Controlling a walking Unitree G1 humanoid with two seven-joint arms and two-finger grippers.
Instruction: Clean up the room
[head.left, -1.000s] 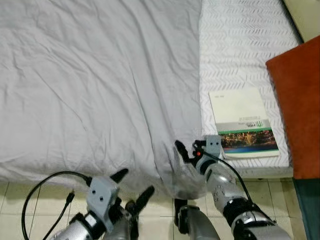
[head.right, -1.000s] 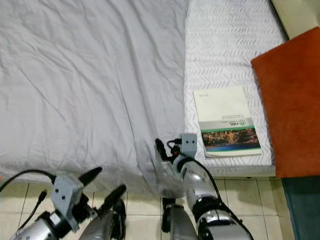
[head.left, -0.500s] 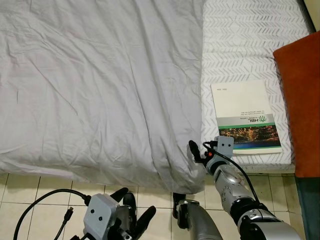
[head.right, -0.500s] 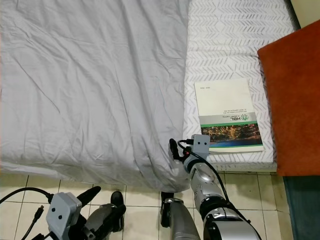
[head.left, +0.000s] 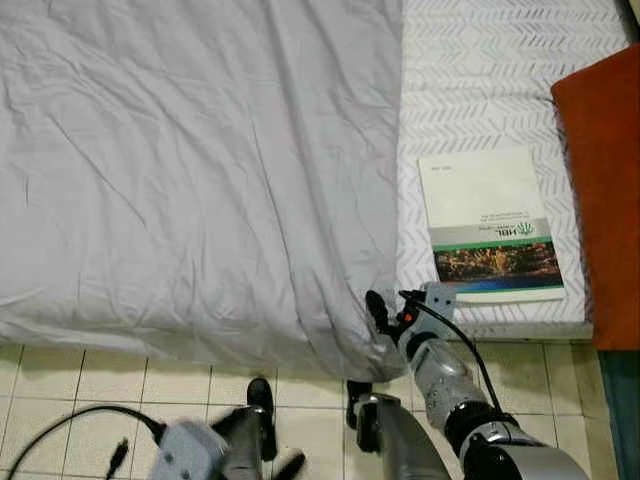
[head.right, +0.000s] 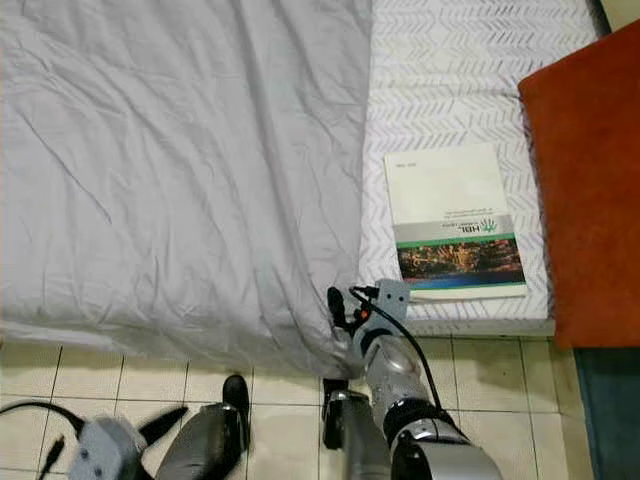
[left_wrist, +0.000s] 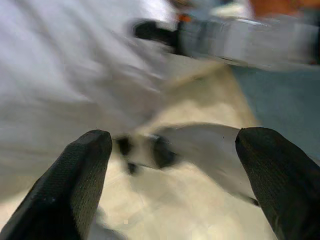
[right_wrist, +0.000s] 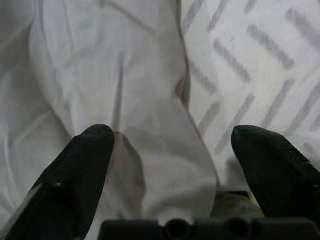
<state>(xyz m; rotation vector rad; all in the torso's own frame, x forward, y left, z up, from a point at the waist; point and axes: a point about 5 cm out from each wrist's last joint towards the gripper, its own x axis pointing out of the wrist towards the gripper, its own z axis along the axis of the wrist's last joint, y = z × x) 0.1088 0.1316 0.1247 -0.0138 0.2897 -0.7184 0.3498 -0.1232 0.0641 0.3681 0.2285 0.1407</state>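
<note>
A grey duvet covers most of the bed, and its near right corner hangs over the bed's edge. My right gripper sits at that corner and is open. In the right wrist view the duvet fabric lies between the spread fingers, with the patterned sheet beside it. A white and green book lies flat on the patterned sheet. My left gripper hangs low over the floor, blurred and open, with its fingers wide apart.
An orange cushion lies along the bed's right side. Beige floor tiles run along the bed's near edge. My own legs and feet stand on them. A black cable loops from the left arm.
The duvet corner beside my right gripper still hangs at the bed's edge. My left arm has moved and is blurred. The camera has shifted slightly.
</note>
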